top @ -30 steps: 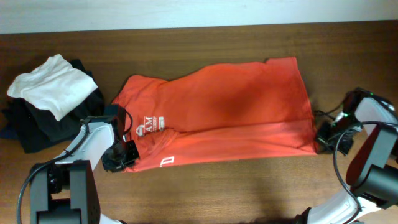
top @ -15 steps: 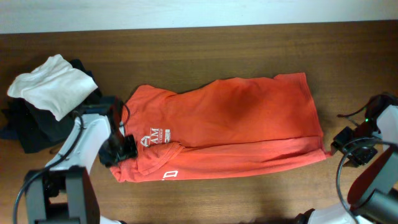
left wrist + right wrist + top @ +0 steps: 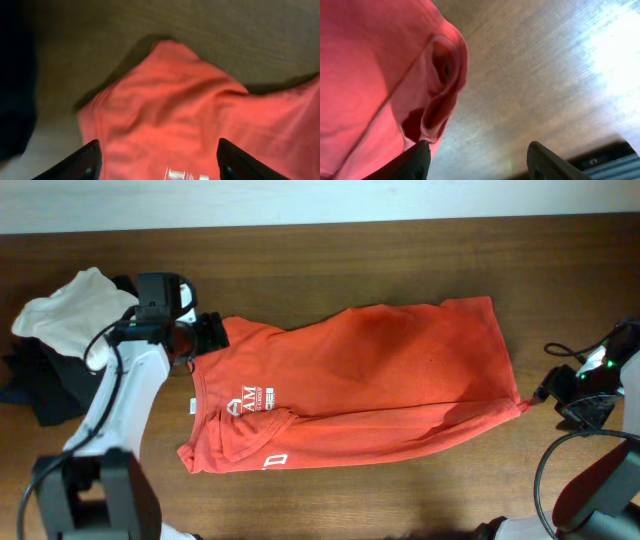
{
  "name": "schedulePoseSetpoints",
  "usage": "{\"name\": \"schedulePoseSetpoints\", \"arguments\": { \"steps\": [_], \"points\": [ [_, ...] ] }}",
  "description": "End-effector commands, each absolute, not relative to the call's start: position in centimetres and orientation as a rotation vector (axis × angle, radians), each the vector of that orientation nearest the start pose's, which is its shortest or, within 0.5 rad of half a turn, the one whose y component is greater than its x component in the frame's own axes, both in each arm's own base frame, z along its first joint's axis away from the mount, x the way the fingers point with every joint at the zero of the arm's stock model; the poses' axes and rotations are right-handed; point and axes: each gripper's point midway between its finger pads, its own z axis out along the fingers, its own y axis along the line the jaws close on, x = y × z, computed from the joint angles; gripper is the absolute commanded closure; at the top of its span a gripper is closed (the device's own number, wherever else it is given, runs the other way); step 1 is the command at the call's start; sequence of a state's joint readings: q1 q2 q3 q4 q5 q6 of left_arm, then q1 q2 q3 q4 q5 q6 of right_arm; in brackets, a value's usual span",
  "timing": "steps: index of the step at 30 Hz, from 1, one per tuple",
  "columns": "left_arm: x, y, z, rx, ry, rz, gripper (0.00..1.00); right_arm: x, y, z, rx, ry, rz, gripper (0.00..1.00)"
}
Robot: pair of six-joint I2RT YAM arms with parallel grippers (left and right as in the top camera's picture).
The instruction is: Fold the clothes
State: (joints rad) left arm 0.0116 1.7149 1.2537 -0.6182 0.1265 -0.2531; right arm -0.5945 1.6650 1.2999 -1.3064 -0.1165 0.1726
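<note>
Since a moment ago the left arm is sitting further up the table, at the far-left corner of the red-orange T-shirt instead of its near-left edge.

The shirt is lying mid-table with its near-right corner still raised and its long axis running left to right, well apart from the white folded garment.

The left gripper is hovering over that far-left corner. Its fingers are spreading wide and holding nothing, with the cloth lying directly beneath and ahead of them.

The right gripper is waiting just off the near-right hem corner, also gaping and empty, with the cloth lying to its left. Each arm is nearest its own end of the shirt.
</note>
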Motion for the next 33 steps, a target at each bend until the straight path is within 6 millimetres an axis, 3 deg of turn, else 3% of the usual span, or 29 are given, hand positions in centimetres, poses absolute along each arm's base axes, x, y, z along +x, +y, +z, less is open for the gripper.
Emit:
{"name": "schedulePoseSetpoints", "arguments": {
  "steps": [1,6,7,8,12,17,22,25,28,33],
  "points": [
    [44.5,-2.5,8.7,-0.23,2.627,-0.283,0.27,22.1,-15.1,11.2,1.26,2.976,0.002,0.35],
    [47.0,-2.9,7.6,-0.209,2.576,-0.297,0.27,19.5,-17.7,11.7,1.477,2.911,-0.346,0.33],
    [47.1,-2.9,7.2,-0.209,2.578,-0.297,0.27,19.7,-17.6,11.7,1.481,2.906,-0.332,0.32],
    [47.1,-3.0,7.1,-0.208,2.58,-0.301,0.27,19.8,-17.6,11.7,1.481,2.904,-0.32,0.24],
    [47.0,-3.0,6.9,-0.209,2.588,-0.302,0.27,19.1,-18.2,11.8,1.527,2.885,-0.384,0.2],
    [47.6,-3.5,7.3,-0.189,2.559,-0.316,0.27,19.5,-17.9,11.6,1.535,2.877,-0.303,0.18],
    [48.4,-5.9,7.5,-0.079,2.531,-0.342,0.27,21.0,-16.5,11.3,1.443,2.905,-0.131,0.17],
    [49.4,-6.8,6.6,-0.043,2.539,-0.322,0.27,21.3,-16.2,11.3,1.403,2.919,-0.084,0.16],
    [50.6,-6.7,5.2,-0.05,2.55,-0.299,0.27,21.4,-16.1,11.2,1.393,2.921,-0.066,0.16],
    [50.9,-5.5,2.8,-0.081,2.586,-0.208,0.27,21.5,-16.1,11.2,1.392,2.918,-0.064,0.16]
  ]
}}
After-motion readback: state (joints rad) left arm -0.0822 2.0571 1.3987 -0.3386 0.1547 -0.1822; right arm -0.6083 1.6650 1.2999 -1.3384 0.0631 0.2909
